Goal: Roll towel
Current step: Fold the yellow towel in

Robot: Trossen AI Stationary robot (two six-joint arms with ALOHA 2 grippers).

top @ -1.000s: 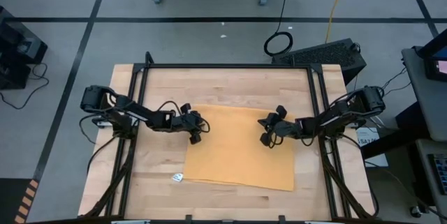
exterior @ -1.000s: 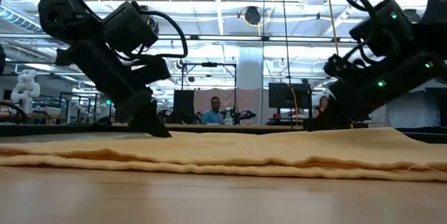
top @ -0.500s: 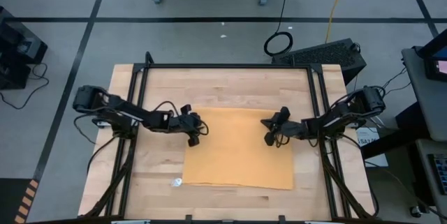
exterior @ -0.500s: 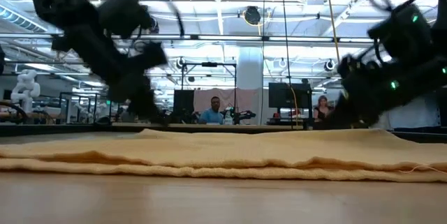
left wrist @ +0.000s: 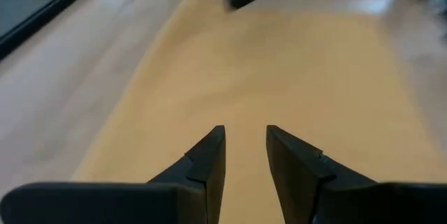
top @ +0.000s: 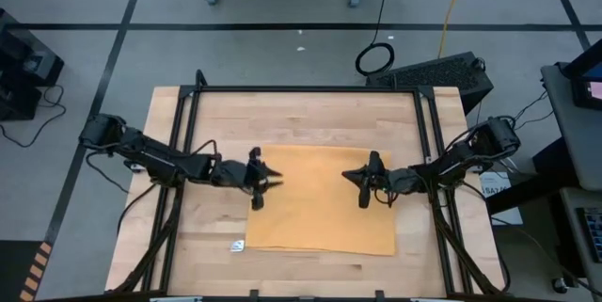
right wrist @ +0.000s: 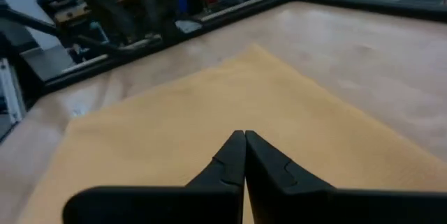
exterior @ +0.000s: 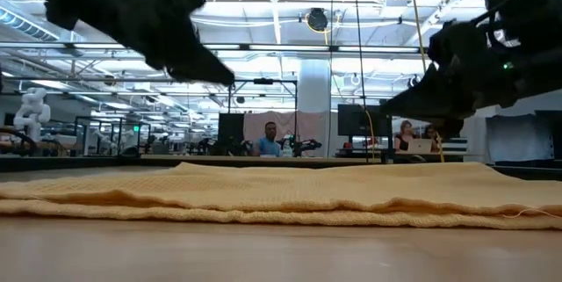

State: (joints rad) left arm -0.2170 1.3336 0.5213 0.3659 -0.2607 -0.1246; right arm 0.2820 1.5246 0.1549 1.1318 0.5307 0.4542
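The left gripper [top: 266, 177] is held above the left edge of the towel [top: 320, 210], jaws slightly parted and empty, the towel is spread flat mid-table [top: 310, 119], and the right gripper [top: 362, 182] is held above its right half, jaws closed on nothing.

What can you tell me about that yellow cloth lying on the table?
The towel is a soft mustard-yellow cloth with a faintly ribbed weave, lying flat on the wooden table. From table height its near edge shows two stacked layers, so it looks folded once. A small white tag sticks out at one near corner. It is not rolled yet. The left pincer and the right pincer hang well above its two sides; neither holds it.
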